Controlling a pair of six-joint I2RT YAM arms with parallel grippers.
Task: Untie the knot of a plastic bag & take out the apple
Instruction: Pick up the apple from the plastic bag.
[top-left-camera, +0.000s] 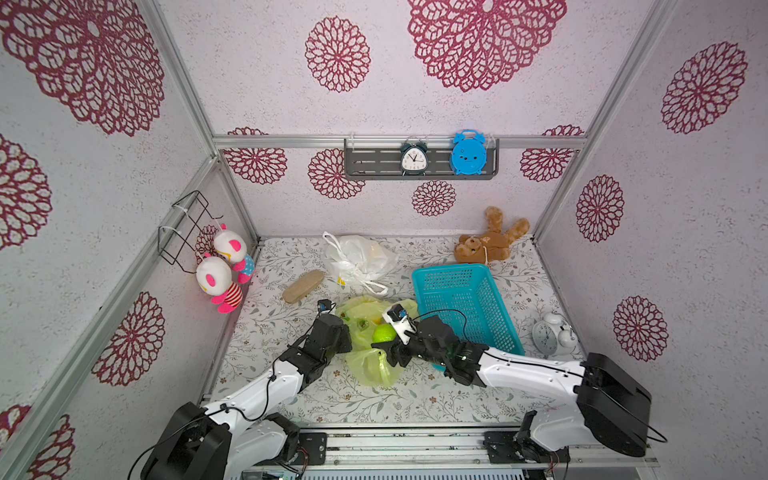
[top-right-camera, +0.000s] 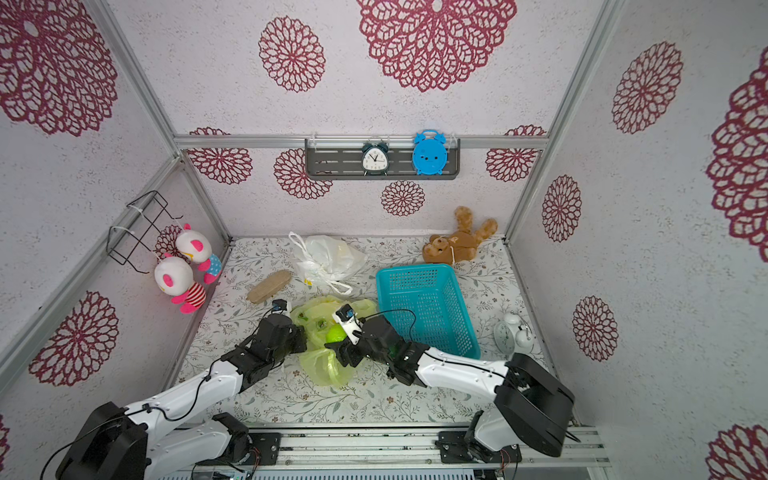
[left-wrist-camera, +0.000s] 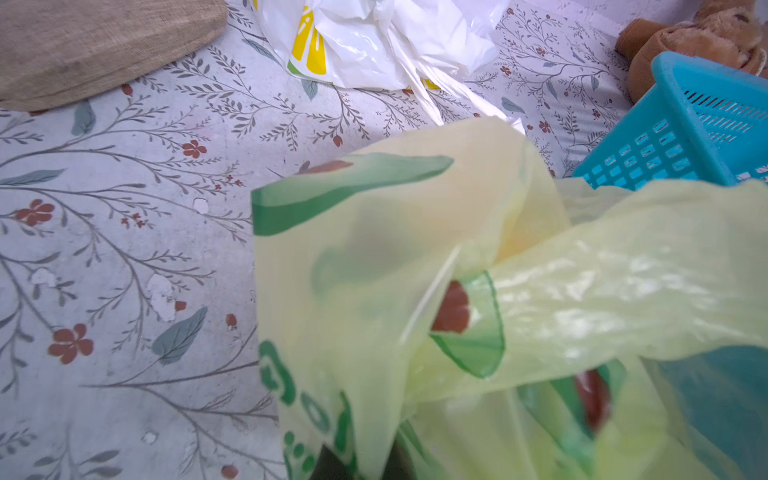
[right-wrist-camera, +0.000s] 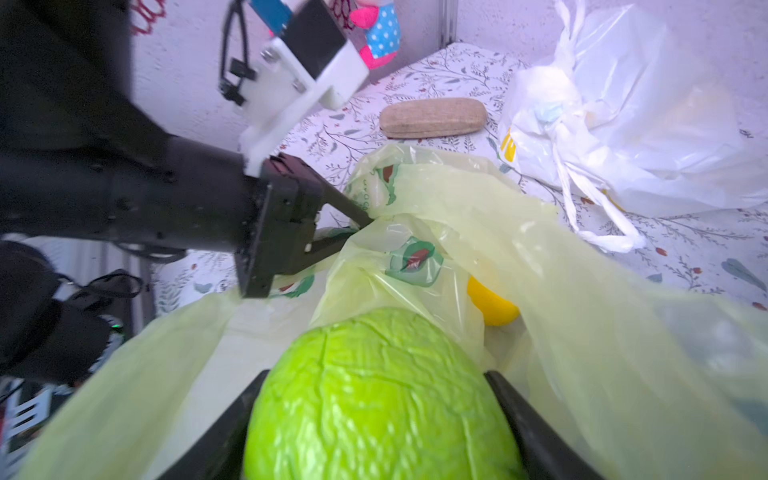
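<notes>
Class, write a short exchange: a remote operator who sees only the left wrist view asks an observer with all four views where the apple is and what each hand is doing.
Operator: My left wrist view is mostly filled by the yellow-green bag. Where is the apple?
Observer: The green apple sits bare between the fingers of the right hand, as the right wrist view shows.
Operator: I cannot see my own left hand either. What is it doing?
Observer: The left hand is shut on a fold of the yellow-green bag, pinching the plastic.
</notes>
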